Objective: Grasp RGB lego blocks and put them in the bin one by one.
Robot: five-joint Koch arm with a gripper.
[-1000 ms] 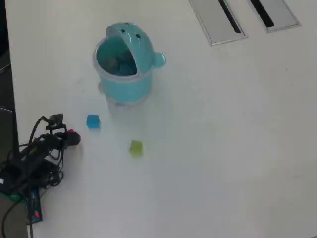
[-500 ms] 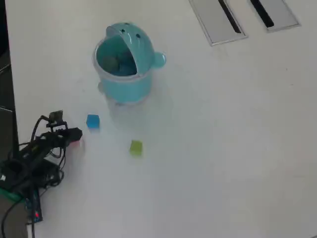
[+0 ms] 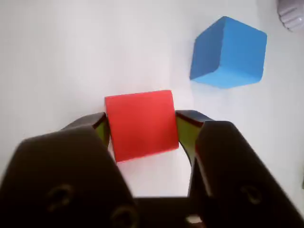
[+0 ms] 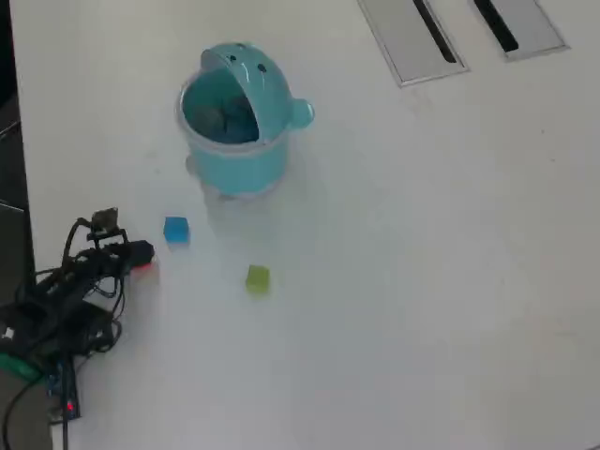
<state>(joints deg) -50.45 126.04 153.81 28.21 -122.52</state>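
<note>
One red block [image 3: 140, 124] on the tabletop [image 3: 57, 57] sitting between the jaws, pads at both its sides, gripper [image 3: 141, 135] closed around it, blue block [image 3: 229, 52] just beyond, yellow-green block [image 4: 258, 277] farther, bin [image 4: 234, 122] lid up.

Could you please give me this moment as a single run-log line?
phase: grasping | gripper: jaws either side of red block, contact unclear | blue block, yellow-green block: on table | bin: lid open
</note>
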